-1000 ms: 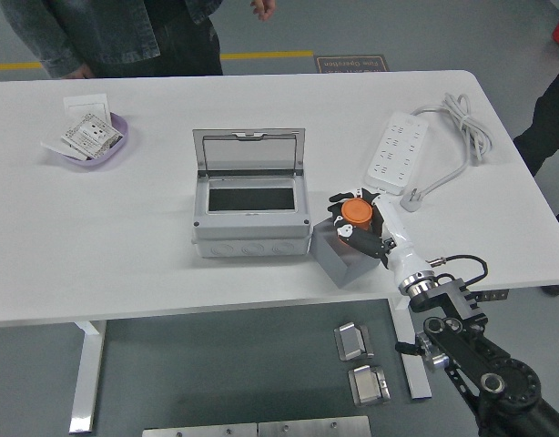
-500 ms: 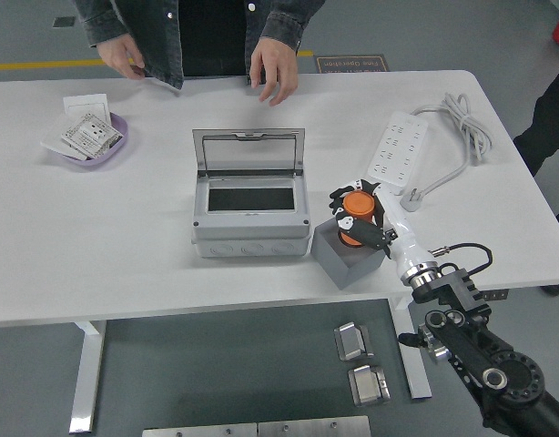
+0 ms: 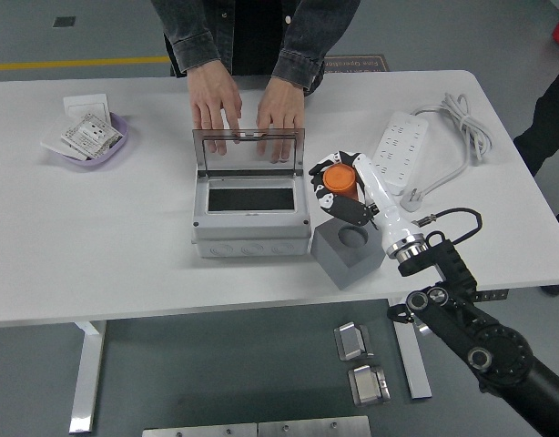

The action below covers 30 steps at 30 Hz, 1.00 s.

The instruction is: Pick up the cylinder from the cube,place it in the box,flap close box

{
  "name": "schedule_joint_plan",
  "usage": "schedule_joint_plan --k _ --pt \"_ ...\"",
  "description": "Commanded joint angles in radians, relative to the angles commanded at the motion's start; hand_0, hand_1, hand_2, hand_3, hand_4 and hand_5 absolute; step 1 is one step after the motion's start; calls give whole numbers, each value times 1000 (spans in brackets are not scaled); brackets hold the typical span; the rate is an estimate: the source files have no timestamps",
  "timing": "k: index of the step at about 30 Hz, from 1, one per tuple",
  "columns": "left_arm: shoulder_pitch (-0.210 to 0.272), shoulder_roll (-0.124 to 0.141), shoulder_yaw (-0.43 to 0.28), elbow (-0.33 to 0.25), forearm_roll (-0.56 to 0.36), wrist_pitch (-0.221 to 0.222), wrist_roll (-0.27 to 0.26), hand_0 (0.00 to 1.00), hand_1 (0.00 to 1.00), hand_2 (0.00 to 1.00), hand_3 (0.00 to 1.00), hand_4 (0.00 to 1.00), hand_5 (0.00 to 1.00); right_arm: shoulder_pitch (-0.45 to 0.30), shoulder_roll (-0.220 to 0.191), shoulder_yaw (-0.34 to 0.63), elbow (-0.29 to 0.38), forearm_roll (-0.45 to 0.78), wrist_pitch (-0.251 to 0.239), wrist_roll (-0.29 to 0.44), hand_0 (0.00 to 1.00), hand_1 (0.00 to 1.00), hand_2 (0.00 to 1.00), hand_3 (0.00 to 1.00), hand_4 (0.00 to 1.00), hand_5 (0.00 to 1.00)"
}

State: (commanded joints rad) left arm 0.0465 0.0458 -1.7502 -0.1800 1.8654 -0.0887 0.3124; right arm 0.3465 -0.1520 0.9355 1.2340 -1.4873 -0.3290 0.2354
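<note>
My right hand [image 3: 339,188] is shut on the orange cylinder [image 3: 344,180] and holds it in the air, just right of the open grey box [image 3: 250,214] and above the grey cube [image 3: 347,251]. The cube's round socket [image 3: 351,237] shows empty. The box's clear lid [image 3: 249,151] stands raised at the back. A person at the far side rests both hands [image 3: 248,114] on the table behind that lid, touching its top edge. My left hand does not show.
A white power strip [image 3: 398,150] with its coiled cable [image 3: 460,127] lies at the right. A purple bowl [image 3: 91,141] of small cards sits at the far left. Metal parts [image 3: 361,364] lie on the floor below the table.
My right hand lifted the orange cylinder out of the cube and moved it up and left toward the box. The person leaned in and put both hands behind the lid.
</note>
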Motion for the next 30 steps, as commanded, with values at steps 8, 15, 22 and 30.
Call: schedule_joint_plan --k 8,15,22,30 --pt "1 4 -22 0 24 2 3 700 706 673 787 759 460 124 23 -90 -51 -119 -18 -77 12 204 422 417 84 2" --pt "1 8 -32 0 36 1 6 700 707 674 786 761 461 225 56 -170 -99 -171 -10 -117 2 175 427 417 106 2" --pt "4 12 -45 0 51 0 10 701 706 674 785 762 462 317 94 -266 -169 -227 9 -164 2 175 432 420 141 2" --pt "4 17 -63 0 76 -1 14 700 706 674 784 762 465 399 152 -359 -303 -250 31 -207 2 176 434 422 149 2"
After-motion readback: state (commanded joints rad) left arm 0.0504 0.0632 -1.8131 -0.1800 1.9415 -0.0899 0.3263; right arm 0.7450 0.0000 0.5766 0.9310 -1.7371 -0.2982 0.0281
